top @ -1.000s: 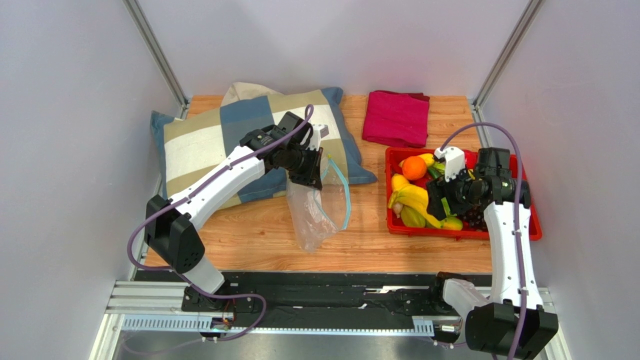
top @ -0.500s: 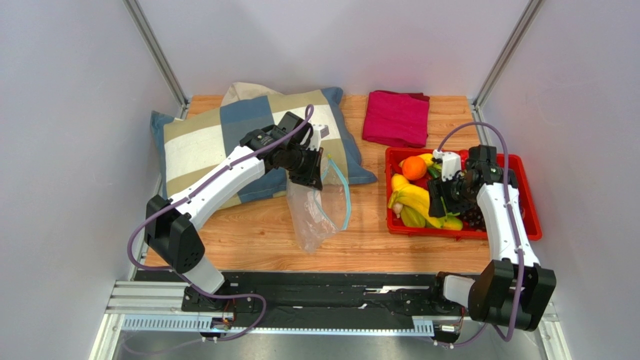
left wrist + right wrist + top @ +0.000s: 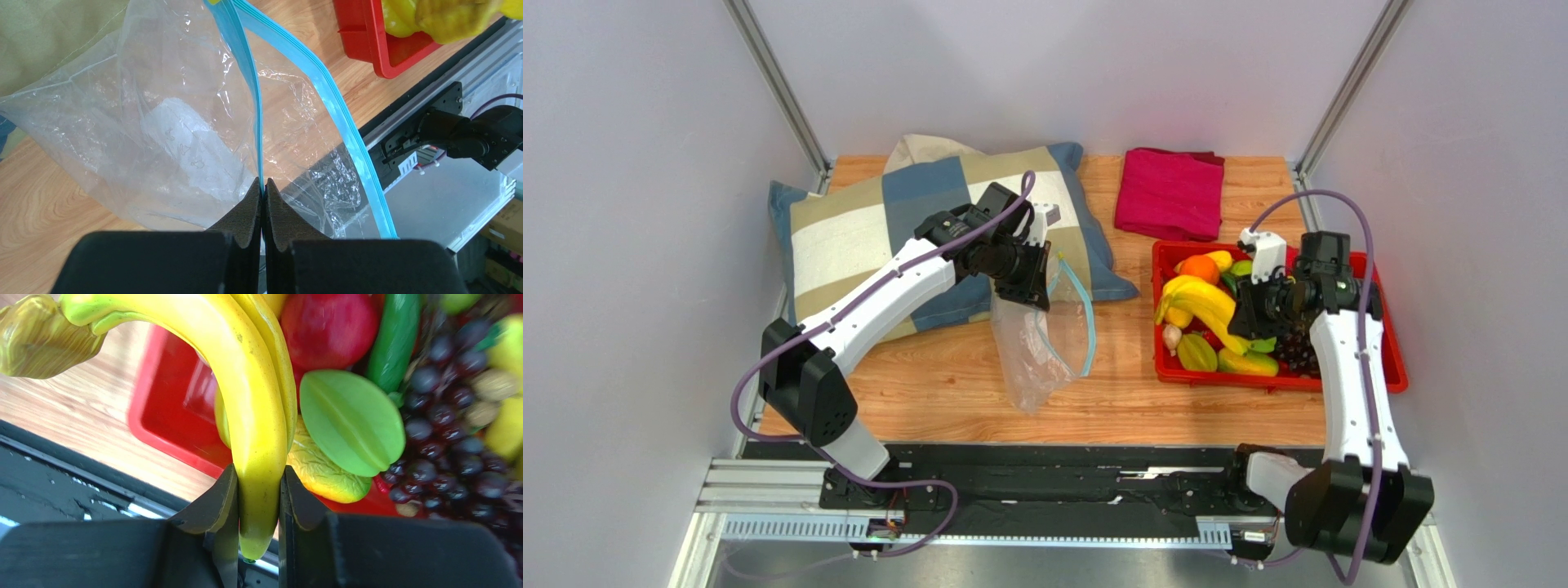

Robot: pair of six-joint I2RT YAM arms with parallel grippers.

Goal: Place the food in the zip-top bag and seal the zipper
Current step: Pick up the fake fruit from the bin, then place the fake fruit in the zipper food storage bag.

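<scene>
My left gripper (image 3: 1032, 272) (image 3: 263, 184) is shut on one side of the teal-blue zipper (image 3: 248, 86) and holds the clear zip-top bag (image 3: 1028, 349) up with its mouth gaping; the bag hangs down to the wooden table. My right gripper (image 3: 1249, 312) (image 3: 258, 471) is shut on the yellow banana bunch (image 3: 1198, 301) (image 3: 245, 386), which is raised over the left part of the red tray (image 3: 1274, 382). More food lies in the tray: a red apple (image 3: 328, 321), a green fruit (image 3: 351, 419), a yellow mango (image 3: 322, 471), purple grapes (image 3: 442, 453) and an orange piece (image 3: 1199, 268).
A checked pillow (image 3: 879, 239) lies at the back left, partly under the left arm. A folded magenta cloth (image 3: 1169, 192) sits at the back, behind the tray. Metal rails (image 3: 1014, 472) run along the table's near edge.
My right gripper has closed on the banana bunch and lifted it a little toward the back of the tray. The left arm and the bag have not moved.
</scene>
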